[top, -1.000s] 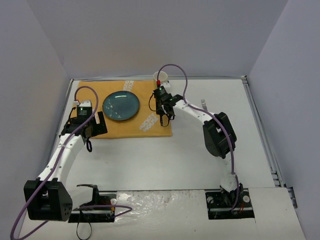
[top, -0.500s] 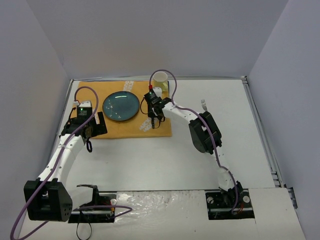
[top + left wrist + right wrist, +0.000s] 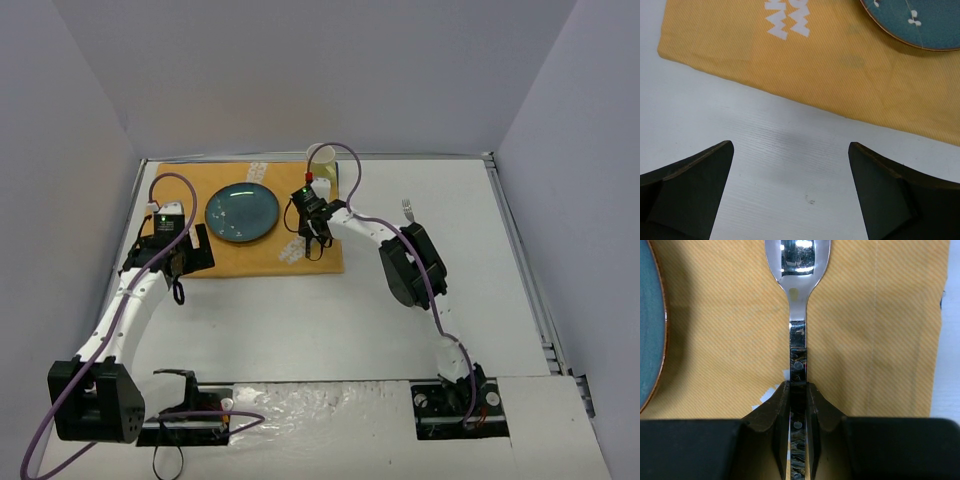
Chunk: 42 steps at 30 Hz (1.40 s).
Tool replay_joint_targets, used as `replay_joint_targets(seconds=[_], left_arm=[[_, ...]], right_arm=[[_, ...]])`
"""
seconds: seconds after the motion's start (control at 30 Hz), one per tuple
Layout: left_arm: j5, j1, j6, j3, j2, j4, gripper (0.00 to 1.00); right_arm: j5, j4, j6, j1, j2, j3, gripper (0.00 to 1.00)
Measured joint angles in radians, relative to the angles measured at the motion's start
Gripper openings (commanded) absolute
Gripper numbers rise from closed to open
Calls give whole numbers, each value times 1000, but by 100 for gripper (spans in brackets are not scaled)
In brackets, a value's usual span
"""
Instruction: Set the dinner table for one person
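The right gripper (image 3: 797, 386) was carried leftward across the orange-yellow cloth mat (image 3: 255, 262) with white print in the last second, then eased back a touch. With that, the pale yellow cup (image 3: 322, 157) at the mat's far right corner was uncovered. The gripper was seen clamped tight on the flat handle of a shiny metal spoon (image 3: 797, 270), whose bowl was pointed away from the wrist. The spoon was held over the mat's right part, just right of the round blue-green plate (image 3: 242, 212) with the brown rim. Whether the spoon was touching the cloth could not be told.

The left gripper (image 3: 790, 146) was kept out at the mat's left side, jaws spread wide with nothing between them. In the wrist view, bare tabletop was seen under it, with the mat's edge just ahead.

The large flat white rectangular dinner table (image 3: 300, 320) was spread beneath everything. The mat was laid at its far left, with the plate set on it. A small metal fork (image 3: 408, 208) was left on the bare white surface, well right of the mat.
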Motion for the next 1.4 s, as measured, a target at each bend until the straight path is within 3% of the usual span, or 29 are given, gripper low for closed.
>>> replay_joint_targets(seconds=[0.27, 0.63, 0.77, 1.0, 1.1, 1.23, 1.4], left_arm=[[0, 0, 0, 0, 0, 0, 97], [0, 0, 0, 0, 0, 0, 97], [0, 0, 0, 0, 0, 0, 97], [0, 0, 0, 0, 0, 0, 97], [0, 0, 0, 0, 0, -1, 97], [0, 0, 0, 0, 0, -1, 97], [0, 0, 0, 0, 0, -1, 97]], right_arm=[[0, 3, -3, -11, -10, -17, 1], [0, -1, -24, -10, -18, -19, 51], [4, -30, -54, -10, -32, -19, 62], [-11, -56, -158, -26, -200, -80, 66], [-71, -41, -267, -97, -333, -154, 66], [-137, -18, -386, -289, -449, -241, 65], [-221, -23, -504, -519, -456, -303, 64]])
